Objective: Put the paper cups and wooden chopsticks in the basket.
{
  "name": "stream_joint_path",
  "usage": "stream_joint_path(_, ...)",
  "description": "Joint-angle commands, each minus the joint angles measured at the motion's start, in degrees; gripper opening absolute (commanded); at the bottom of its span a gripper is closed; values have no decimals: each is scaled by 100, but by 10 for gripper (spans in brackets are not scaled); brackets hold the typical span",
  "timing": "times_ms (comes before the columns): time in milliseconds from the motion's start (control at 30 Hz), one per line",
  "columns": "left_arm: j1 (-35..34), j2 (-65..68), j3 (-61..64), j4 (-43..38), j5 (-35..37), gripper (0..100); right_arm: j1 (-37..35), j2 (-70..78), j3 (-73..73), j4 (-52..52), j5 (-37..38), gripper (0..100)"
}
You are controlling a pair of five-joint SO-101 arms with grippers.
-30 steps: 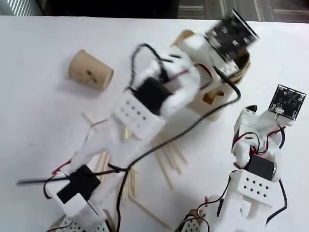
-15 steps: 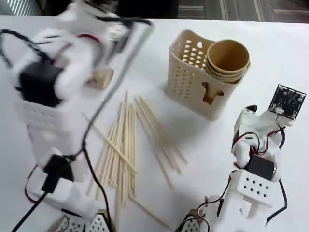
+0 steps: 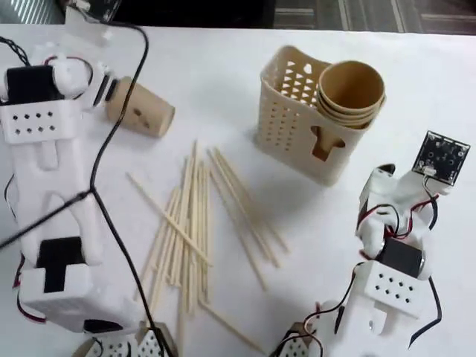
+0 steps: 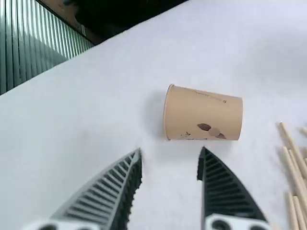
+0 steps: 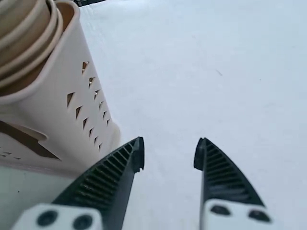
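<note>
A tan paper cup [image 3: 139,109] lies on its side at the back left of the white table. My left gripper [image 3: 104,88] is beside it, open; in the left wrist view its tips [image 4: 169,160] stop just short of the cup [image 4: 203,114], apart from it. A cream basket [image 3: 286,111] stands at the back right with stacked paper cups [image 3: 351,91] inside. Several wooden chopsticks [image 3: 195,223] lie scattered mid-table. My right gripper [image 3: 383,172] is open near the basket's front right; in its wrist view [image 5: 168,153] it holds nothing beside the basket wall [image 5: 62,110].
The left arm's black cable [image 3: 111,149] trails across the table's left side, close to the chopsticks. A few chopstick ends [image 4: 292,158] lie near the lying cup. Bare table stretches between the basket and the right arm, and behind the cup.
The left arm has swung from over the basket to the table's far left, beside the lying cup. The stacked cups now stand uncovered in the basket. The right arm has not moved.
</note>
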Motion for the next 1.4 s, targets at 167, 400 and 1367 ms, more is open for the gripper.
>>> stream_joint_path(167, -541, -22, 1055, -1732, -53, 221, 4, -84, -62, -92, -53, 180)
stream_joint_path(400, -602, 101, 2479, -4237, -53, 155, 4, -84, -62, -92, -53, 180)
stream_joint_path(1367, 514, 2387, -826, -26, -870, 139, 4, -84, -70, -101, -53, 180)
